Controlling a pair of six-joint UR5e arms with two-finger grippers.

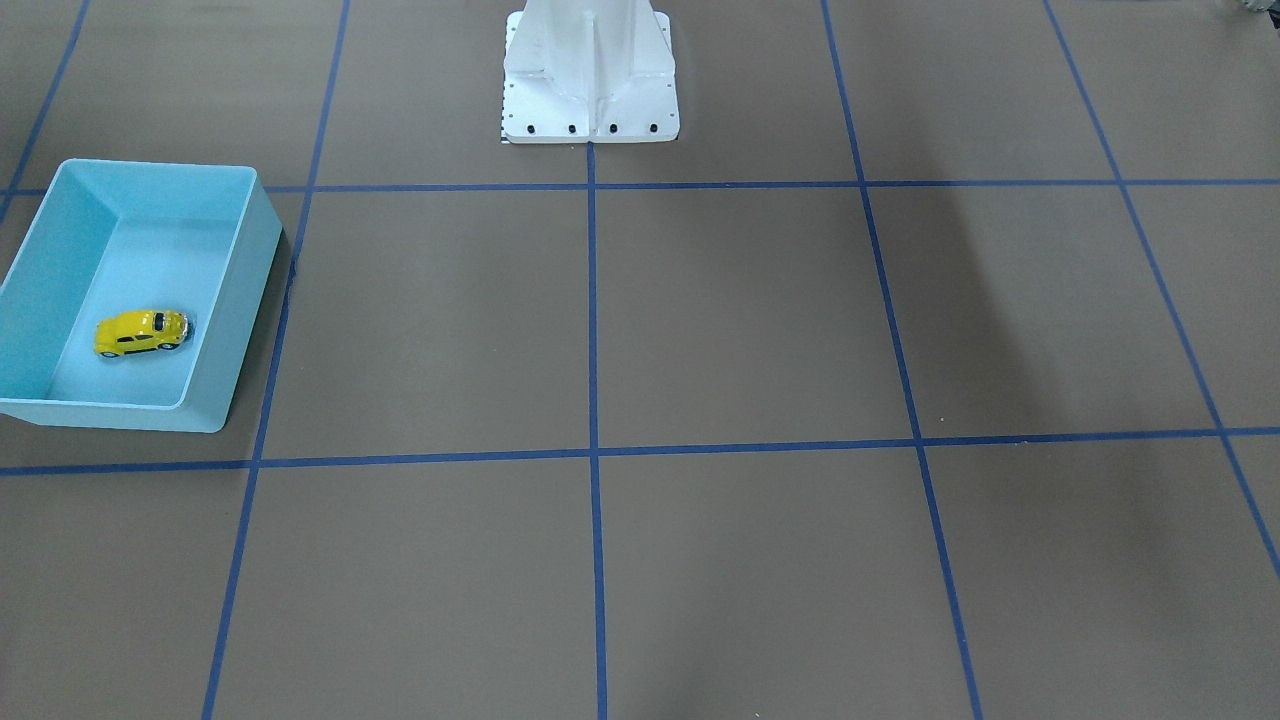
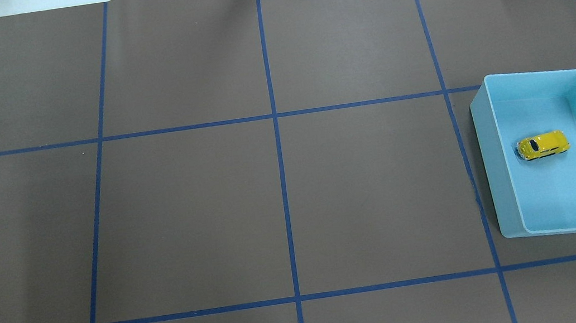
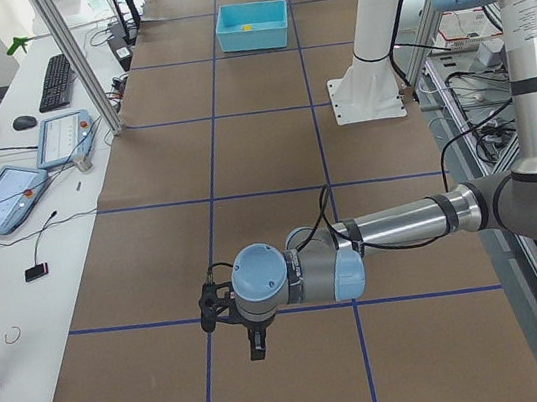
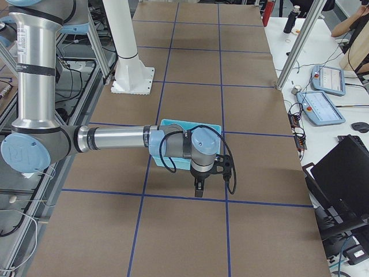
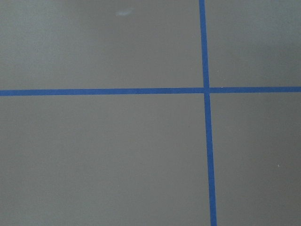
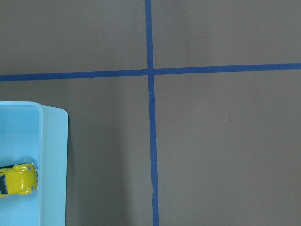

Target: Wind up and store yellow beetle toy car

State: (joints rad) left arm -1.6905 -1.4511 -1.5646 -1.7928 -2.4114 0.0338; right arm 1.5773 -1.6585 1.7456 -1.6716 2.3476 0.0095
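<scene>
Toy: tiny glossy yellow beetle toy car (image 1: 140,332) with dark windows and black wheels, upright on its wheels.
Location: on the floor of the light-blue rectangular plastic bin (image 1: 245,290), apart from every wall. The bin stands on the brown table cover (image 1: 740,320) at the robot's right end, beside a blue tape line (image 1: 592,320).
Handling (judged): light and rigid, with a smooth rounded shell that is likely slippery. The flatter flanks between the wheels offer the surest hold, since a pinch across the domed roof may slide off. The small wheels and drive probably tolerate little squeezing.
Left gripper (image 3: 257,347): visible only in a side view, above the table near its left end and well apart from the car. Whether its fingers are spread or pressed together cannot be told.
Right gripper (image 4: 199,188): visible only in a side view, above the table near the bin and outside its walls. The wrist view catches the bin's corner and one end of the car at the frame edge. The finger state cannot be told.
Task state (judged): the car already lies in storage, but whether it is wound cannot be told.
</scene>
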